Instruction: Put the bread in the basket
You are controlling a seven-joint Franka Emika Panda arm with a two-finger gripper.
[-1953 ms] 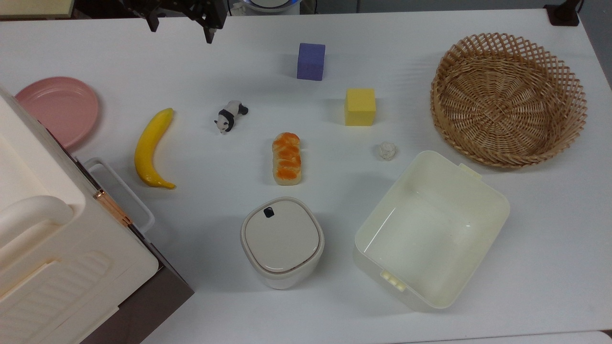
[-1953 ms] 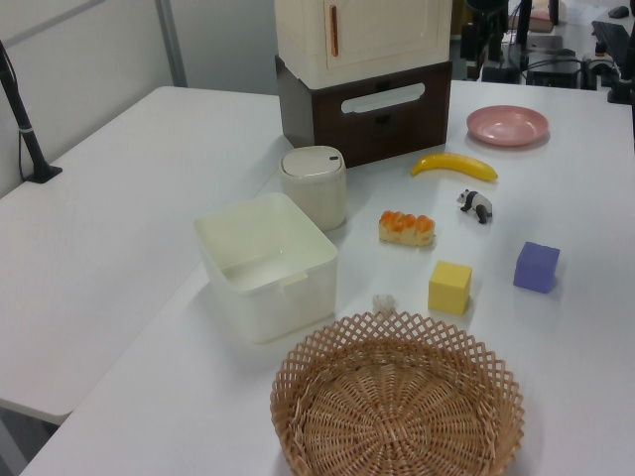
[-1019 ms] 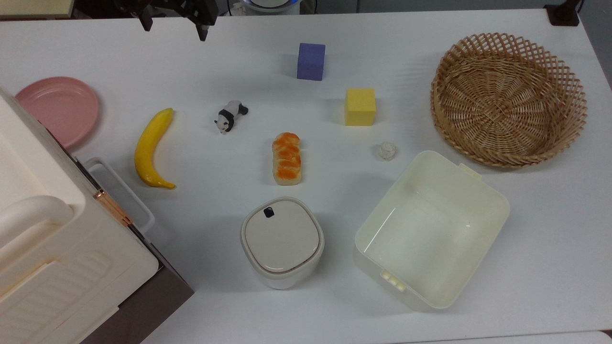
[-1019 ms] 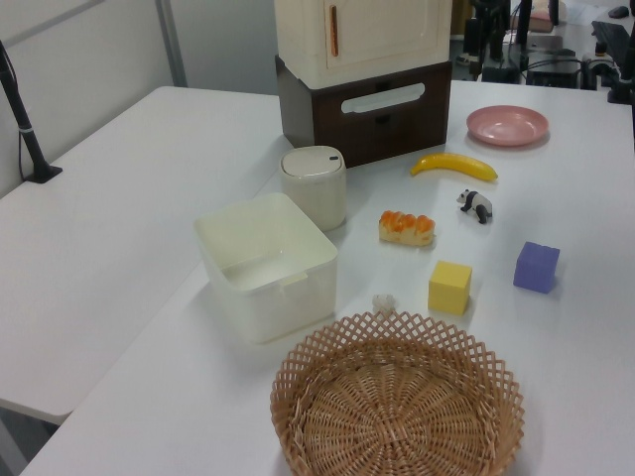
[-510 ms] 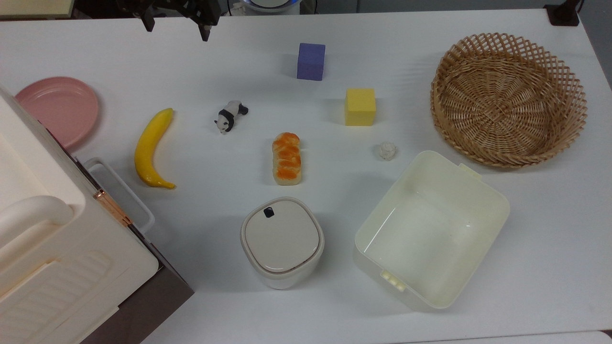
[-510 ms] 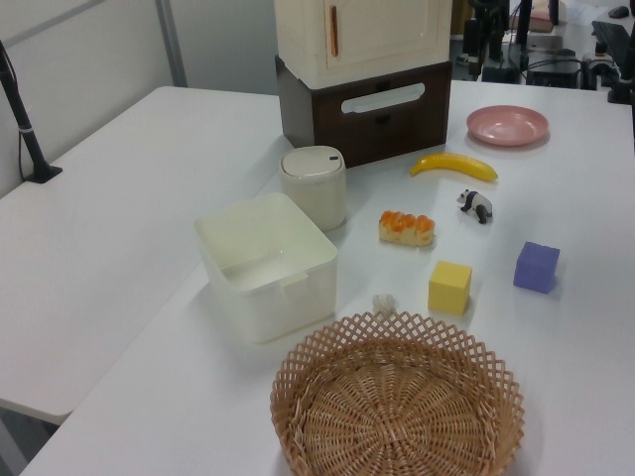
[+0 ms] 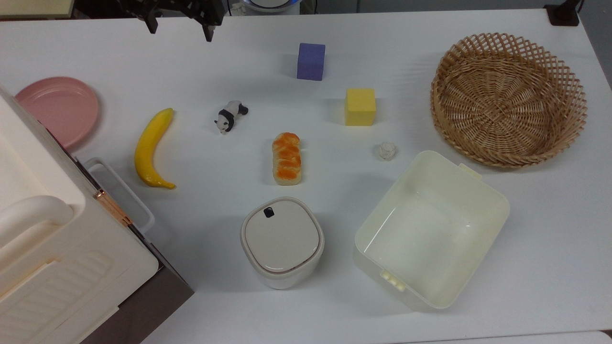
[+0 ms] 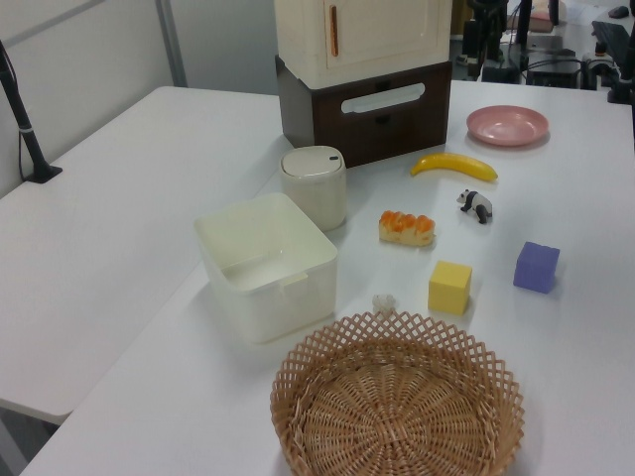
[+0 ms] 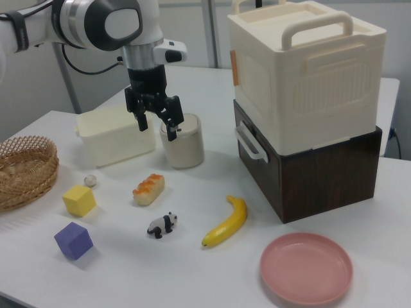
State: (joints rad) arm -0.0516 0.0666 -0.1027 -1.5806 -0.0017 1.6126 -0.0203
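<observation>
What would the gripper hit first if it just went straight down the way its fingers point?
Probably the panda. The open gripper hangs near the top view's upper edge, with the panda about straight below and the banana off to the side. Depth is hard to judge.

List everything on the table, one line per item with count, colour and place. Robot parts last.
bread: 1, orange-brown top, mid-table in the top view
basket: 1, light-brown wicker, the top view's right
tub: 1, cream, just below the basket in the top view
lidded canister: 1, off-white, below the bread in the top view
banana: 1, yellow, the top view's left
toy panda: 1, black and white, between banana and bread
yellow cube: 1, right of the bread in the top view
purple cube: 1, above the yellow cube in the top view
small white ball: 1, beside the tub
plate: 1, pink, the top view's far left
stacked boxes: cream on dark brown, the right view's right
gripper: 1, black, open, above the table
</observation>
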